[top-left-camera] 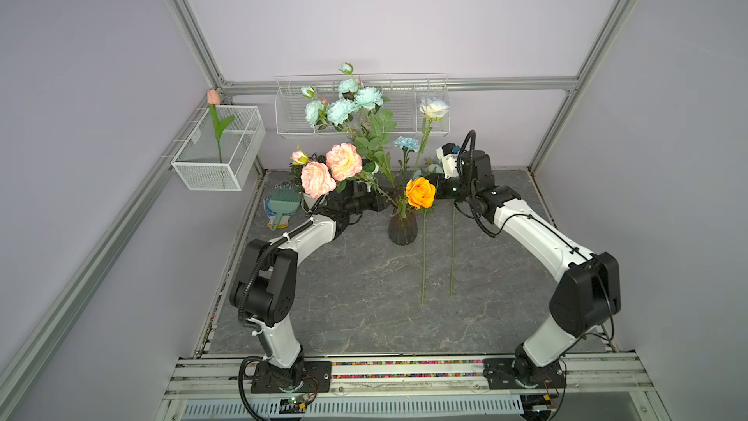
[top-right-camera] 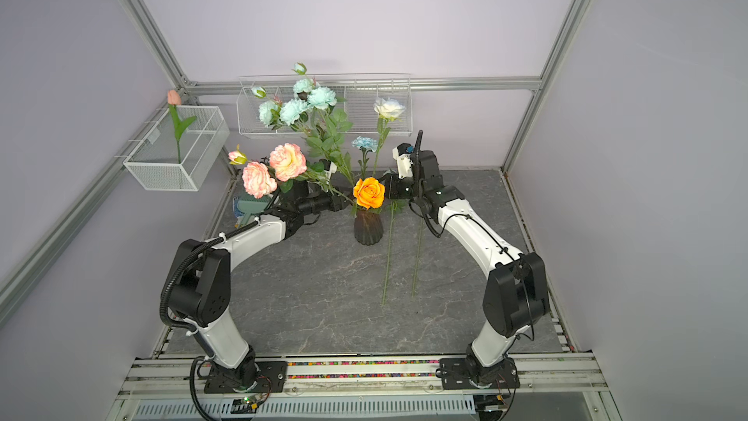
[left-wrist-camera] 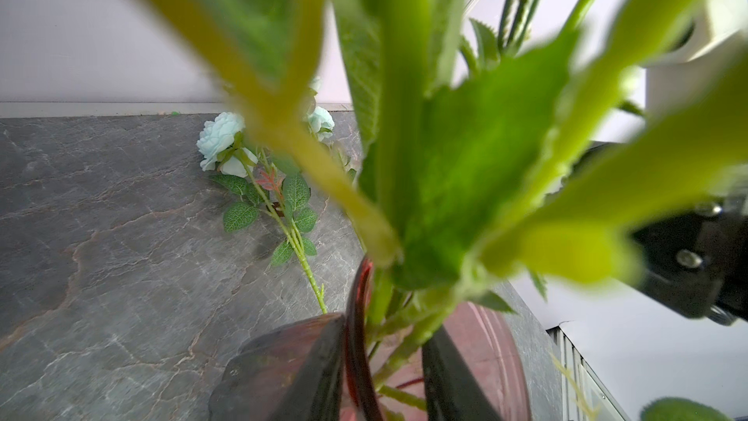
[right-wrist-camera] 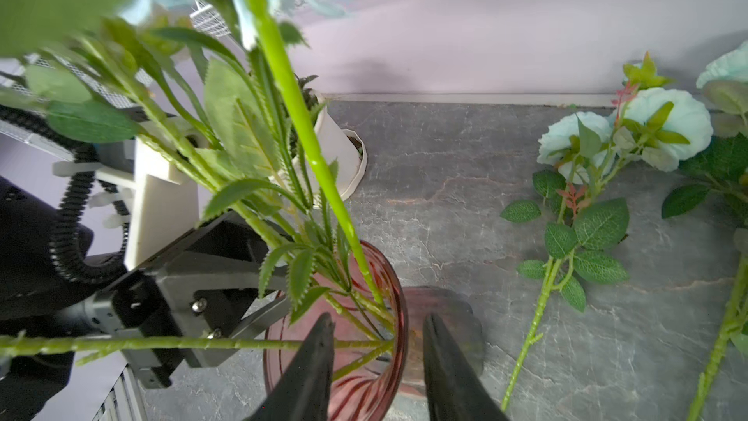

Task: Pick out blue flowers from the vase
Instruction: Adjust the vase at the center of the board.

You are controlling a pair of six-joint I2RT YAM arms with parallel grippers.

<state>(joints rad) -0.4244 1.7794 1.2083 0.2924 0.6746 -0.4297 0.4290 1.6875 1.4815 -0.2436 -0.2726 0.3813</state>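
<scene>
Grey tabletop [top-left-camera: 364, 277]; orange rose [top-left-camera: 420, 192] over the vase [top-left-camera: 402, 230], pink peonies [top-left-camera: 343, 162] alongside.

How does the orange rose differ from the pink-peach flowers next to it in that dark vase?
The orange rose is one bright bloom; the pink-peach ruffled flowers show two open blooms and a small bud. The orange rose sits low, just above the dark ribbed glass vase; the pink-peach flowers lean far out sideways. Both seem to stand in the vase, and neither is blue.

No legible text anywhere.
</scene>
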